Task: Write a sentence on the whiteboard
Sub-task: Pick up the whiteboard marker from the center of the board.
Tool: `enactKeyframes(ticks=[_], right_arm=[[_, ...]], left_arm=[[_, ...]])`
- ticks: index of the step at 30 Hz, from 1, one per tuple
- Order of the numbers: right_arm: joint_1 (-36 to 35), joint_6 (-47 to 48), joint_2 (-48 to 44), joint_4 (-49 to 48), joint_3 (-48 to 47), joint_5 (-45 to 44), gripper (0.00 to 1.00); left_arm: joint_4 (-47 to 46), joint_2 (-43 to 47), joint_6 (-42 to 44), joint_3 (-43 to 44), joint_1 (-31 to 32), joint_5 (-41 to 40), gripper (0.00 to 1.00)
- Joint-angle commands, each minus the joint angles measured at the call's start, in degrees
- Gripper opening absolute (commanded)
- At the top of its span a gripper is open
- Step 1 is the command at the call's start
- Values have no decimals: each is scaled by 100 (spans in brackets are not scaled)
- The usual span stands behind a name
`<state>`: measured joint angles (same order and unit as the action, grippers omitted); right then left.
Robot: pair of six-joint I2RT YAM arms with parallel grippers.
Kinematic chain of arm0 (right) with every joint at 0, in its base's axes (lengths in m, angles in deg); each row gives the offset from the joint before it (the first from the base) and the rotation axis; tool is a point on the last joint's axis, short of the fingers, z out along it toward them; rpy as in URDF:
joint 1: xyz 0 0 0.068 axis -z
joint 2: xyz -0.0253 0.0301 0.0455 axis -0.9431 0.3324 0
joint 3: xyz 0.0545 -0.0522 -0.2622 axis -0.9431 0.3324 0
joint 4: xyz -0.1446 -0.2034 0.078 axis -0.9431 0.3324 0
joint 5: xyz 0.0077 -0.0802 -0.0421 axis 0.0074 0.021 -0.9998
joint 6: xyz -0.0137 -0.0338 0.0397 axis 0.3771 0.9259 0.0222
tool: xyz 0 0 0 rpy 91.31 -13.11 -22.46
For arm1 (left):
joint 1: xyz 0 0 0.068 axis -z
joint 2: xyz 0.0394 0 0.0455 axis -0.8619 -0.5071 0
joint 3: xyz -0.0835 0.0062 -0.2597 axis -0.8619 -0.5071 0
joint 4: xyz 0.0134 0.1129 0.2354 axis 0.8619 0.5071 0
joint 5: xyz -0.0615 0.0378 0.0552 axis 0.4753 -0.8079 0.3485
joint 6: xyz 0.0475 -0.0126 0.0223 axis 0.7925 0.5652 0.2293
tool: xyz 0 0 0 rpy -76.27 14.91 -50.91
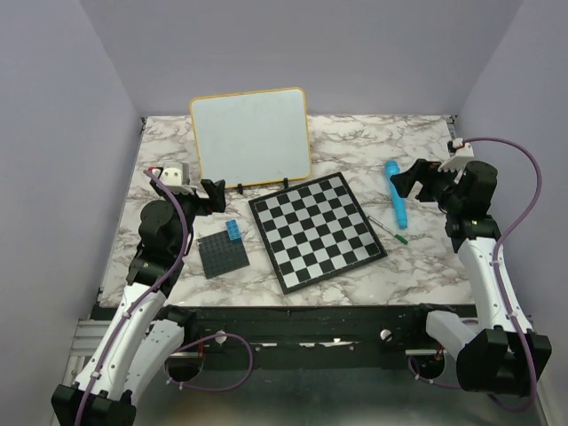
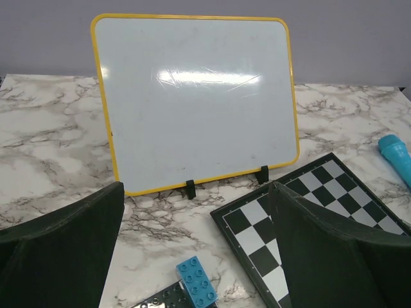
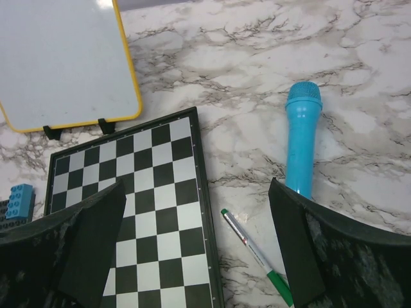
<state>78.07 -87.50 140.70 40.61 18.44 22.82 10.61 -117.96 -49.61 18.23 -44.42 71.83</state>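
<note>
My right claw (image 1: 406, 182) was spread wide and empty, and the pen (image 1: 388, 228) lay just by it, green end toward me, far from my open left claw (image 1: 216, 191), while the blank whiteboard (image 1: 250, 135) stood at the back, left of middle.

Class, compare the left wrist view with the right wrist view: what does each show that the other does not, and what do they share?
Only the left wrist view shows the whole whiteboard, blank, with the wall behind it. Only the right wrist view shows the green-and-white pen between the chessboard and the blue microphone. Both show the chessboard, the microphone, the blue brick and the whiteboard's lower edge.
</note>
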Motion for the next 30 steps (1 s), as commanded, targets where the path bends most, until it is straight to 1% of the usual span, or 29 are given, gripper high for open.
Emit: enactKeyframes(ticks=[1,5,11,14,15,16,17,18,19,20,21,22,24,25,27,28,29,30], right_arm=[[42,-66,-87,-89,-160,45,100],[51,109,-70,-142,-98,221,100],[51,426,-140,-326,138,783,100],[51,820,-140,-440,253,1160,100],[51,996,-140,-432,288,1597,100],[51,1511,-131,-415,288,1871,100],[51,1829,-70,-101,245,2187,100],[51,2250,0,259,-51,2712,100],[-27,3359,323,1472,-359,2752,100],[-71,3901,456,1814,-719,2657,100],[-98,4168,623,2505,-905,2525,100],[-133,4414,1034,2851,-1124,2054,100],[-317,4644,1440,3519,-1608,1472,100],[-405,4749,1729,3680,-1688,982,100],[-712,4900,1934,3760,-1681,470,100],[-861,4908,1987,3691,-1637,24,100],[-1115,4952,2083,3603,-1575,-164,100],[-1222,4961,2127,3419,-1479,-305,98]], left_arm=[[-143,40,-6,154,-17,155,99],[-152,49,-15,163,-17,190,99],[-152,58,-24,163,-17,208,99],[-152,58,-32,154,-17,260,99],[-169,40,-32,154,-17,287,99],[-169,31,-32,154,-17,296,99],[-169,31,-32,154,-17,313,99],[-169,23,-41,154,-17,313,99],[-161,23,-41,154,-9,322,99],[-161,40,-41,163,-8,339,99],[-161,49,-50,154,-8,348,99],[-169,49,-50,154,0,348,99],[-161,49,-50,154,18,375,99],[-161,58,-59,163,35,383,99],[-178,66,-59,163,44,392,99],[-178,84,-50,163,44,392,99],[-178,67,-50,163,53,392,99],[-170,75,-50,163,53,392,99]])
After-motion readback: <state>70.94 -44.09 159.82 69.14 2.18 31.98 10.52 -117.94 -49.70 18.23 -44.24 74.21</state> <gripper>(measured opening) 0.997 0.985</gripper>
